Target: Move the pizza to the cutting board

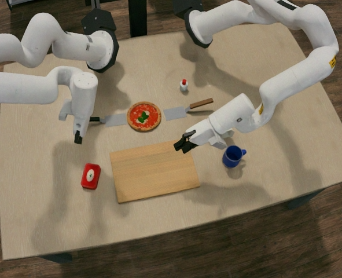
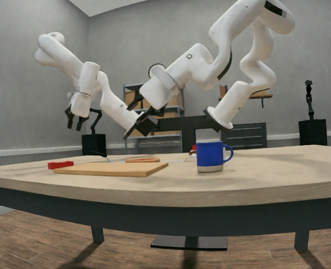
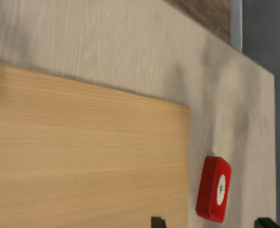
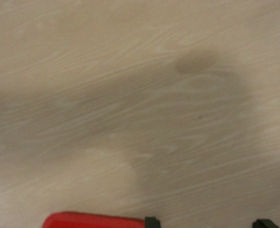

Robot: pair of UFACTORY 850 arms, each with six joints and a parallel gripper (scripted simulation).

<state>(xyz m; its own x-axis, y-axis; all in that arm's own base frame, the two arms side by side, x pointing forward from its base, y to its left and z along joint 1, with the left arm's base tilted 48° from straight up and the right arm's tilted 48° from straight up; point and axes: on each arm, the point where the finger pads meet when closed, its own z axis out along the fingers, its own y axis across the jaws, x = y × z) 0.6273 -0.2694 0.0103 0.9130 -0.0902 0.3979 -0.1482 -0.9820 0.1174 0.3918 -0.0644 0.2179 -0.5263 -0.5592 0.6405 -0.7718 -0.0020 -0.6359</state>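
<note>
The pizza (image 1: pixel 143 116) (image 2: pixel 142 159) lies flat on the table behind the cutting board (image 1: pixel 153 175) (image 3: pixel 83 157), which is bare. A turner with a black handle (image 1: pixel 115 120) lies left of the pizza, its blade edge close to the crust; touching or not is unclear. A turner with a wooden handle (image 1: pixel 175 113) lies right of it, with a small gap. My left gripper (image 1: pixel 181 148) (image 2: pixel 133 115) (image 3: pixel 213 223) is open and empty, high above the board's back right corner. My right gripper (image 1: pixel 78 139) (image 2: pixel 74 127) (image 4: pixel 209 223) is open and empty, high in front of the black handle.
A red box (image 1: pixel 89 176) (image 2: pixel 60 165) (image 3: pixel 214 190) lies left of the board; a red edge shows in the right wrist view (image 4: pixel 92 222). A blue mug (image 1: pixel 232 157) (image 2: pixel 209 154) stands right of the board. A small white bottle with a red cap (image 1: pixel 183 86) stands behind the wooden-handled turner.
</note>
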